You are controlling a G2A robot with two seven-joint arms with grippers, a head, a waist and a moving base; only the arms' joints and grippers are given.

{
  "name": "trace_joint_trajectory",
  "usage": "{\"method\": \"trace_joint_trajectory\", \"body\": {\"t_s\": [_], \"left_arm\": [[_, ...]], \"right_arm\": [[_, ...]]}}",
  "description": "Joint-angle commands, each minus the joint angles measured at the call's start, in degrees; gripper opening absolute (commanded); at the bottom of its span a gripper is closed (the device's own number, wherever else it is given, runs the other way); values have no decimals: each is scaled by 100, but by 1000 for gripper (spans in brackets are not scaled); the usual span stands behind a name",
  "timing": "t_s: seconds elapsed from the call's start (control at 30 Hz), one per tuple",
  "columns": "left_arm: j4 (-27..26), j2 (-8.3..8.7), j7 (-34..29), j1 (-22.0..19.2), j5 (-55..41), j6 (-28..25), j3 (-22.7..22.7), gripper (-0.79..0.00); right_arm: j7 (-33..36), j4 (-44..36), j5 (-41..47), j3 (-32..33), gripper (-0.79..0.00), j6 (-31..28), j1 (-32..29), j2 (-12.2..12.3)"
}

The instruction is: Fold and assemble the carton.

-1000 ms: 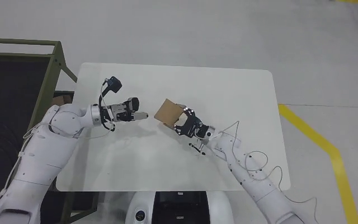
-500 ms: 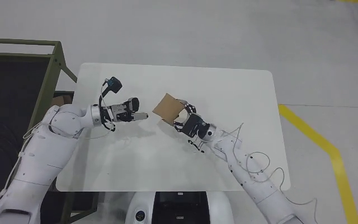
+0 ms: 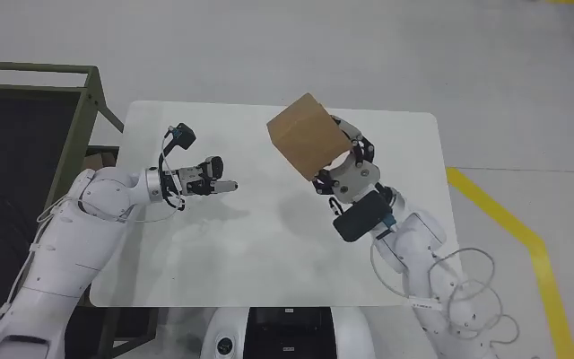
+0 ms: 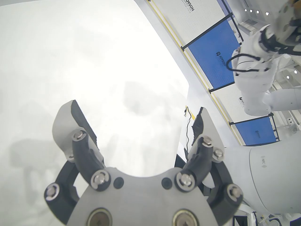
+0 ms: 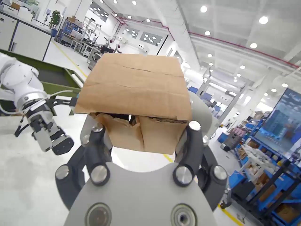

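Note:
A brown cardboard carton [image 3: 308, 135], folded into a box, is held up high above the white table [image 3: 269, 242]. My right gripper [image 3: 339, 161] is shut on it from below. In the right wrist view the carton [image 5: 134, 90] sits between the two fingers, with its folded flaps meeting at a seam facing the camera. My left gripper [image 3: 230, 186] hovers low over the left part of the table, pointing toward the middle. Its fingers [image 4: 77, 121] stand open with nothing between them in the left wrist view.
A dark green framed bin [image 3: 54, 117] stands off the table's left edge. A yellow floor line [image 3: 511, 224] runs to the right of the table. The right arm [image 4: 258, 81] appears far off in the left wrist view.
The right arm has lifted the carton from just above the table's middle up high and toward the back right. The left arm has stayed still.

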Motion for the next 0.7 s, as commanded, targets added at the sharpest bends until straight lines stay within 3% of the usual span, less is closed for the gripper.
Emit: {"method": "trace_joint_trajectory", "body": {"t_s": [0.0,0.3,0.5,0.67], "left_arm": [[0,0,0,0,0,0,0,0],[0,0,0,0,0,0,0,0],[0,0,0,0,0,0,0,0],[0,0,0,0,0,0,0,0]], "right_arm": [[300,-484,-60,95,-785,11,-14,12],[2076,-1979,-976,-84,-785,289,428,-25],[2895,-1987,-1575,-539,-785,698,1158,-137],[3222,-1987,-1361,-781,-785,960,1297,-216]]}}
